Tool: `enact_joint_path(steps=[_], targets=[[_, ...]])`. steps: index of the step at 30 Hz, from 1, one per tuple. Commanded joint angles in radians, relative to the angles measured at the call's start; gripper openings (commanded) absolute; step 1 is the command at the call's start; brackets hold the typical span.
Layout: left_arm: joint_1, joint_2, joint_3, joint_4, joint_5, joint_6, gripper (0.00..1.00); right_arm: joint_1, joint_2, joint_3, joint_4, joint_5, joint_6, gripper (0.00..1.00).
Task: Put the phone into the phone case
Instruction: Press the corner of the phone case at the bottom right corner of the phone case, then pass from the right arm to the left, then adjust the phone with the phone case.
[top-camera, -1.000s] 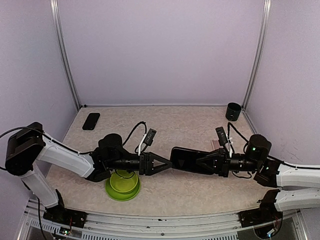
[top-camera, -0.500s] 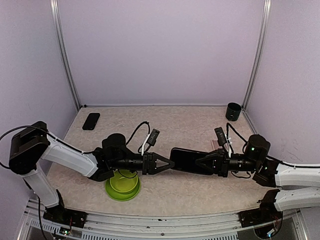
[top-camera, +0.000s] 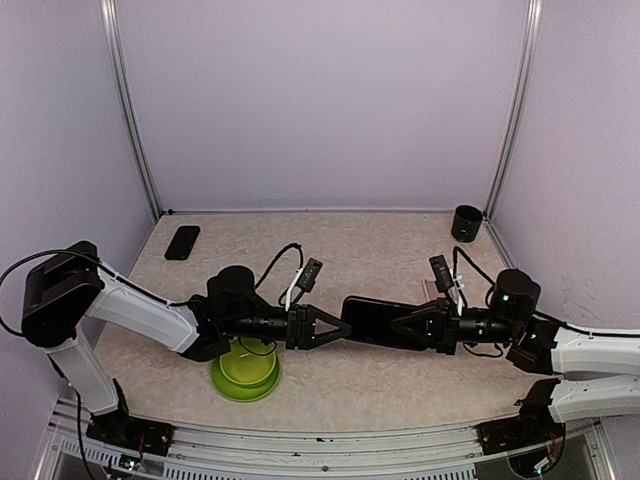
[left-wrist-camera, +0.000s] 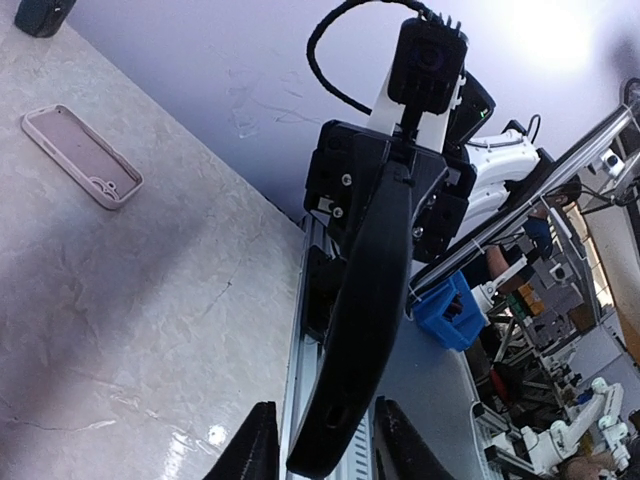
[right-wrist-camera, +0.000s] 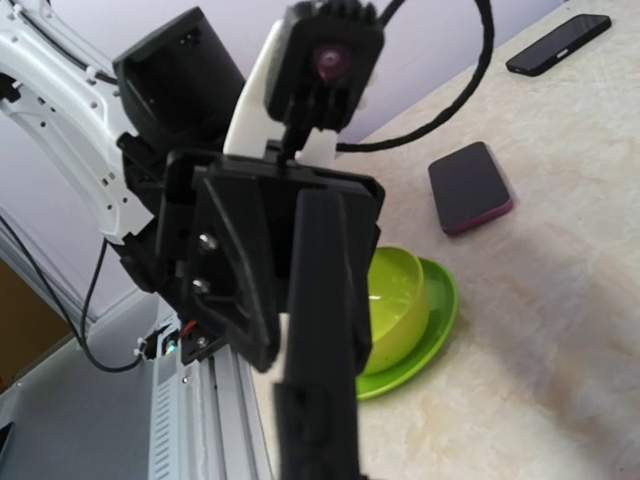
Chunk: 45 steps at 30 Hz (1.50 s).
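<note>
A black phone (top-camera: 375, 321) hangs tilted above the table (top-camera: 350, 240), between the two arms. The right gripper (top-camera: 398, 327) is clamped on its right end, and the left gripper (top-camera: 340, 328) meets the other end. The left wrist camera shows the left fingers (left-wrist-camera: 258, 445) straddling the phone's thin edge; whether they pinch it cannot be told. That view also shows the pale pink phone case (left-wrist-camera: 82, 155) lying flat on the table, largely hidden from overhead by the right arm. The right wrist camera catches a green bowl (right-wrist-camera: 400, 300) and, beyond it, a dark purple-edged slab (right-wrist-camera: 470, 187) that the overhead view does not show.
</note>
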Motion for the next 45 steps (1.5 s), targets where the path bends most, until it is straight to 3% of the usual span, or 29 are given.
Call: enact_joint_path(steps=[1, 12, 23, 28, 33, 36, 40, 45], targets=[[-0.002, 0.02, 0.039, 0.024, 0.013, -0.03, 0.34, 0.004, 0.02, 0.013, 0.121, -0.026, -0.002, 0.0], [-0.01, 0.035, 0.047, 0.057, 0.03, -0.034, 0.31, 0.005, 0.11, 0.004, 0.239, -0.106, 0.061, 0.0], [-0.005, 0.04, 0.035, 0.059, -0.001, -0.043, 0.02, 0.005, 0.139, 0.007, 0.209, -0.102, 0.043, 0.0], [0.008, 0.026, 0.034, -0.009, -0.027, -0.039, 0.0, 0.005, 0.104, 0.034, 0.074, -0.059, -0.041, 0.0], [0.022, 0.0, 0.043, -0.11, -0.037, -0.035, 0.0, 0.006, 0.091, 0.081, -0.085, -0.011, -0.141, 0.49], [0.027, -0.017, 0.052, -0.168, -0.016, -0.028, 0.0, 0.013, 0.1, 0.104, -0.149, 0.011, -0.186, 0.72], [0.029, -0.041, 0.078, -0.277, -0.008, 0.001, 0.0, 0.037, 0.125, 0.127, -0.206, 0.063, -0.247, 0.87], [0.031, -0.042, 0.13, -0.394, 0.016, 0.023, 0.0, 0.097, 0.183, 0.17, -0.269, 0.186, -0.33, 0.95]])
